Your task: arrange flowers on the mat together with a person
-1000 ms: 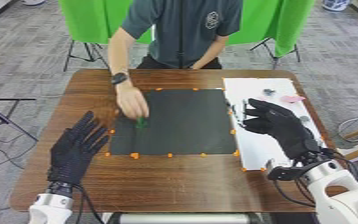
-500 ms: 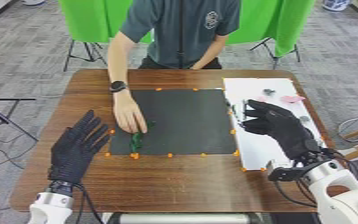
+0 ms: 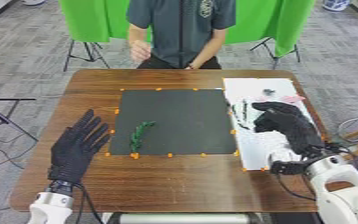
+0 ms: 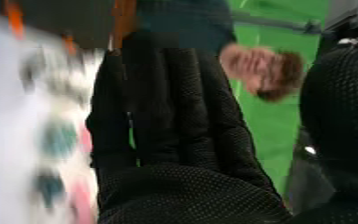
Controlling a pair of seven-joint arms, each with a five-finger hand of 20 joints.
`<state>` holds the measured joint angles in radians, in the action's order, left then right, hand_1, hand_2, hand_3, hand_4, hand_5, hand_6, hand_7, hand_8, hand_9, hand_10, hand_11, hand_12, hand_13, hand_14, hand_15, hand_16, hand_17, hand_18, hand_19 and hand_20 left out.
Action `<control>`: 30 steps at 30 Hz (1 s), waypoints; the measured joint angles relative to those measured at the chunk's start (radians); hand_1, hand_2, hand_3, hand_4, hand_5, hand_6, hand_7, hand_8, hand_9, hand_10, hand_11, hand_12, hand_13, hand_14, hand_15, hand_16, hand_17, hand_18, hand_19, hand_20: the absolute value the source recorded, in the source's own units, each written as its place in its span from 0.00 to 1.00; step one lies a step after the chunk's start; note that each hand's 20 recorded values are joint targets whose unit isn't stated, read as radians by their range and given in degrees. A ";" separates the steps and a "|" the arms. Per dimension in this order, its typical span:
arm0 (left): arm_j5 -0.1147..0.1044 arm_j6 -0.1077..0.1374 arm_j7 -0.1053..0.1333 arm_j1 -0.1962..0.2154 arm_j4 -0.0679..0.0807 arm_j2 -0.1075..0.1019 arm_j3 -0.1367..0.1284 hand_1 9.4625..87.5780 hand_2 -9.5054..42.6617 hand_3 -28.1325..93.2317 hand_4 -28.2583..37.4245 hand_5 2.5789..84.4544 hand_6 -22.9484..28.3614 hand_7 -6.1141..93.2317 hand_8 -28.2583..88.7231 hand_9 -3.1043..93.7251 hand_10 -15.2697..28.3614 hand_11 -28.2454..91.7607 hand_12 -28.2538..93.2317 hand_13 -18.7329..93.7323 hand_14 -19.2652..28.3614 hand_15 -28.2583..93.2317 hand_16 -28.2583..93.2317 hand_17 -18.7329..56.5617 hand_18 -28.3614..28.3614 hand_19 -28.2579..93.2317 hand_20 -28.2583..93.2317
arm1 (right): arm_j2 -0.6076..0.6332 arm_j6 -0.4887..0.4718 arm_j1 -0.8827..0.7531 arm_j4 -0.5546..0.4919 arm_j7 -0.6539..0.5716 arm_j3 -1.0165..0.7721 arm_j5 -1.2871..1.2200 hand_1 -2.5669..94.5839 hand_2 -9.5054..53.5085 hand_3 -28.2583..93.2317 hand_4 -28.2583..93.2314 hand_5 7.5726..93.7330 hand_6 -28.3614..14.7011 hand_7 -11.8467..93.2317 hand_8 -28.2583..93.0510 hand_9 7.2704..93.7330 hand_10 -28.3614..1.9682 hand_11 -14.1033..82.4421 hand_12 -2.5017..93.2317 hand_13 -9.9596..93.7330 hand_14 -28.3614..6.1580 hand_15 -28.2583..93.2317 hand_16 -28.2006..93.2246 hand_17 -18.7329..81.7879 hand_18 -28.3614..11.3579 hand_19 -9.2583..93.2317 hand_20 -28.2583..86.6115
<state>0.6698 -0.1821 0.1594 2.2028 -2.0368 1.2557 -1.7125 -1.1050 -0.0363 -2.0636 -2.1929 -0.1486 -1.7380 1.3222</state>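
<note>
The brown wooden table (image 3: 175, 192) stands in front of me on a floor of grey carpet (image 3: 33, 67), and across it hangs bright green cloth (image 3: 87, 25). Thin black stand legs (image 3: 91, 52) show below the cloth, and a blue-and-white patterned vessel (image 3: 336, 4) sits far back in the room. On the table lies a flat black rectangular mat (image 3: 186, 115) with small bright orange pieces (image 3: 135, 155) along its edges; the slender green leafy sprig (image 3: 140, 135) rests on the mat's left part, slightly bent. Beside the mat is a long white sheet (image 3: 246, 89), bearing a soft pink flower (image 3: 294, 99) and thin green stems (image 3: 243, 112). My black-gloved right hand (image 3: 285, 122) is over that sheet; from the right wrist, I see its fingers (image 4: 189, 95) straight and close together. My black-gloved left hand (image 3: 71, 152) is open, its straight fingers a little spread, left of the mat.
</note>
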 measured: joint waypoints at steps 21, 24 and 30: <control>0.009 0.001 0.001 0.025 -0.004 0.019 -0.017 0.20 0.12 0.81 0.00 0.32 0.51 0.19 0.18 0.26 0.59 0.35 0.36 0.34 0.68 0.35 0.27 0.09 0.86 0.54 0.31 | 0.163 -0.291 0.029 -0.105 -0.747 -0.146 0.730 0.37 0.09 0.34 0.11 0.25 0.28 0.20 0.19 0.26 0.25 0.42 0.31 0.38 0.34 0.62 0.36 0.30 0.14 0.69 0.50; 0.012 0.001 0.000 0.023 -0.004 0.021 -0.016 0.20 0.11 0.81 0.00 0.32 0.51 0.19 0.18 0.26 0.59 0.35 0.36 0.34 0.68 0.35 0.27 0.09 0.86 0.54 0.31 | 0.162 -0.381 0.069 -0.087 -0.816 -0.116 0.659 0.35 0.04 0.47 0.04 0.31 0.28 0.21 0.18 0.32 0.25 0.45 0.31 0.41 0.35 0.64 0.35 0.31 0.15 0.70 0.50; 0.014 0.002 0.000 0.022 -0.004 0.021 -0.015 0.20 0.11 0.81 0.00 0.32 0.51 0.19 0.18 0.26 0.59 0.35 0.36 0.34 0.68 0.35 0.27 0.09 0.86 0.54 0.31 | 0.163 -0.528 0.080 -0.037 -0.785 -0.027 0.747 0.40 0.00 0.44 0.04 0.42 0.34 0.24 0.16 0.44 0.31 0.45 0.28 0.51 0.38 0.65 0.35 0.36 0.17 0.73 0.49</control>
<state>0.6837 -0.1805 0.1595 2.2249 -2.0410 1.2765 -1.7277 -0.9415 -0.5640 -1.9841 -2.2297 -0.9331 -1.7647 2.0690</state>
